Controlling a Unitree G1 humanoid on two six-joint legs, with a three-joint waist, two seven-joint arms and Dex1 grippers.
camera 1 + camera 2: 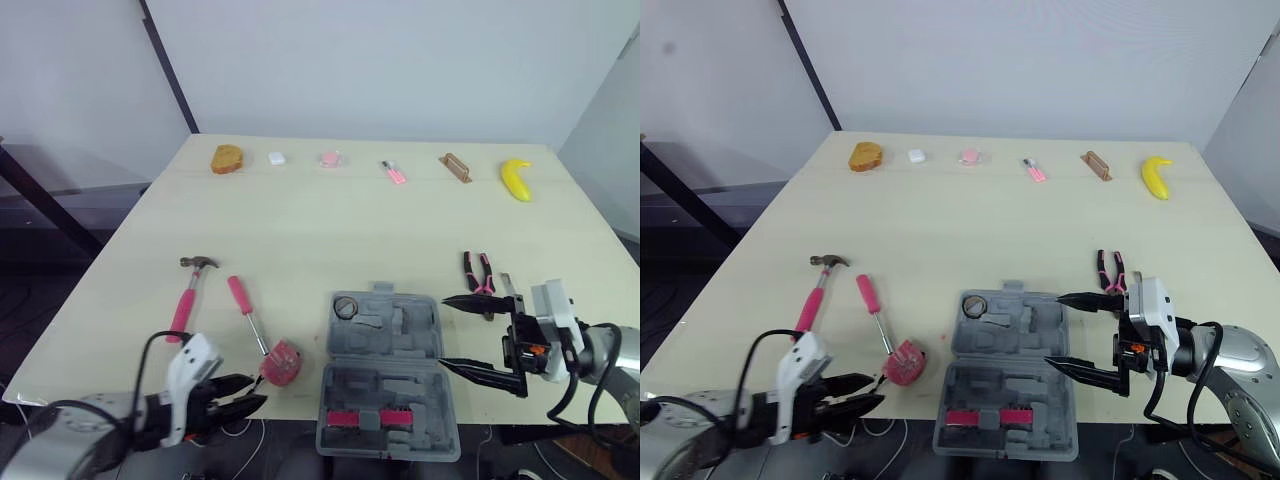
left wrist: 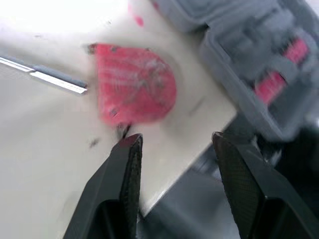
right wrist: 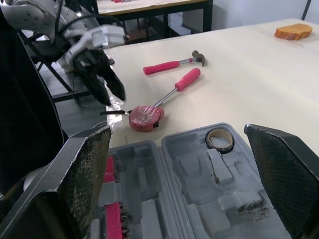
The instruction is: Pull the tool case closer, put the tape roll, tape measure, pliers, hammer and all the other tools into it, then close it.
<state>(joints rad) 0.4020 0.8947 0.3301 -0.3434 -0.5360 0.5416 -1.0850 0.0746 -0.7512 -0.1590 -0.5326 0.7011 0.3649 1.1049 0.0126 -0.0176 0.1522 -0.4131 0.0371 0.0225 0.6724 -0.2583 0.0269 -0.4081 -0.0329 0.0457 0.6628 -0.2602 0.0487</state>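
Two black, textured fingers of the left gripper [image 1: 258, 390] stand a moderate gap apart around nothing, just short of the tape measure [image 1: 283, 362], a rounded red, scuffed shell. It lies on the pale wooden table [image 1: 350, 220] near the front edge, at nine o'clock of the tool case [image 1: 410, 345]. The case is grey moulded plastic, lying open at the front edge, with pink strips [image 1: 385, 417] in its nearer half and the tape roll [image 1: 346, 307] in the far left pocket. The right gripper [image 1: 443, 331] is spread wide at the case's three o'clock rim, empty. Pliers [image 1: 477, 272] lie at two o'clock, and a pink-handled screwdriver [image 1: 245, 305] and hammer [image 1: 188, 300] at ten. At twelve, along the far edge, sit bread [image 1: 227, 158], a wooden block [image 1: 455, 167] and a banana [image 1: 517, 179].
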